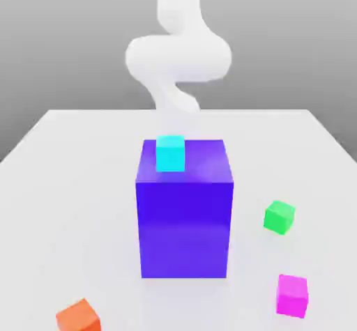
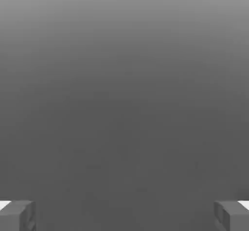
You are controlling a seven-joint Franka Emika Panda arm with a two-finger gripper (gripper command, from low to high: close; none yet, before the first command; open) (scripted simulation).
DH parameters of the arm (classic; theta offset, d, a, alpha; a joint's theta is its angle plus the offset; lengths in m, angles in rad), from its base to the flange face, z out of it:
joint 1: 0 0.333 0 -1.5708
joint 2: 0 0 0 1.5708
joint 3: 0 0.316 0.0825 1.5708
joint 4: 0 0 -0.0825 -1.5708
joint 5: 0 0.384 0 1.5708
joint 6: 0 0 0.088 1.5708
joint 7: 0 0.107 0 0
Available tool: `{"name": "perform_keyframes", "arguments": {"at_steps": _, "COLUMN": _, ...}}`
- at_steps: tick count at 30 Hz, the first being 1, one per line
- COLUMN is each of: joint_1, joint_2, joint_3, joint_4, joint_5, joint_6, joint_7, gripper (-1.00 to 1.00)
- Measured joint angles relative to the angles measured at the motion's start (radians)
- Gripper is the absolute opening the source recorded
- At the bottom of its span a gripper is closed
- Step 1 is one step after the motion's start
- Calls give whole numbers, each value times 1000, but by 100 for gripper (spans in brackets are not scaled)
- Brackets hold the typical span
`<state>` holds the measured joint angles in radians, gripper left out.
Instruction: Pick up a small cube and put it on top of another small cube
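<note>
Two tool fingers (image 2: 17,215) wide apart — nothing held.

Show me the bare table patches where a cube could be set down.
Widest bare stretch: exterior view's left of the blue block, above the orange cube. A narrower patch lies between block, green cube and pink cube. That right side is most crowded.

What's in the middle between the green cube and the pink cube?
Nothing. In the exterior view, only bare white table lies between the green cube and the pink cube. They sit apart, to the right of the big blue block.
</note>
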<state>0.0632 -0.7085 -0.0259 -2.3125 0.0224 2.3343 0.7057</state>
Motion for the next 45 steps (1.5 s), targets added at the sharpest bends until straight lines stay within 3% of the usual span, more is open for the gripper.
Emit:
{"name": "perform_keyframes", "arguments": {"at_steps": 9, "joint_1": 193, "joint_2": 335, "joint_3": -56, "joint_4": -45, "joint_5": 98, "joint_6": 123, "joint_7": -355, "gripper": 0}}
{"name": "perform_keyframes", "arguments": {"at_steps": 17, "joint_1": 303, "joint_2": 624, "joint_3": -35, "joint_4": -85, "joint_5": 150, "joint_6": 233, "joint_7": -640, "gripper": 0}}
{"name": "perform_keyframes", "arguments": {"at_steps": 22, "joint_1": 359, "joint_2": 799, "joint_3": -15, "joint_4": -112, "joint_5": 117, "joint_6": 307, "joint_7": -772, "gripper": 0}}
{"name": "perform_keyframes", "arguments": {"at_steps": 27, "joint_1": 393, "joint_2": 968, "joint_3": -8, "joint_4": -135, "joint_5": 17, "joint_6": 388, "joint_7": -844, "gripper": 0}}
{"name": "perform_keyframes", "arguments": {"at_steps": 31, "joint_1": 393, "joint_2": 1113, "joint_3": -1, "joint_4": -112, "joint_5": 10, "joint_6": 497, "joint_7": -858, "gripper": 0}}
{"name": "perform_keyframes", "arguments": {"at_steps": 32, "joint_1": 391, "joint_2": 1143, "joint_3": 2, "joint_4": -106, "joint_5": 12, "joint_6": 520, "joint_7": -860, "gripper": -100}}
{"name": "perform_keyframes", "arguments": {"at_steps": 39, "joint_1": 391, "joint_2": 1147, "joint_3": 1, "joint_4": -106, "joint_5": 11, "joint_6": 521, "joint_7": -859, "gripper": -100}}
{"name": "perform_keyframes", "arguments": {"at_steps": 45, "joint_1": 398, "joint_2": 956, "joint_3": 16, "joint_4": -169, "joint_5": 13, "joint_6": 389, "joint_7": -885, "gripper": -100}}
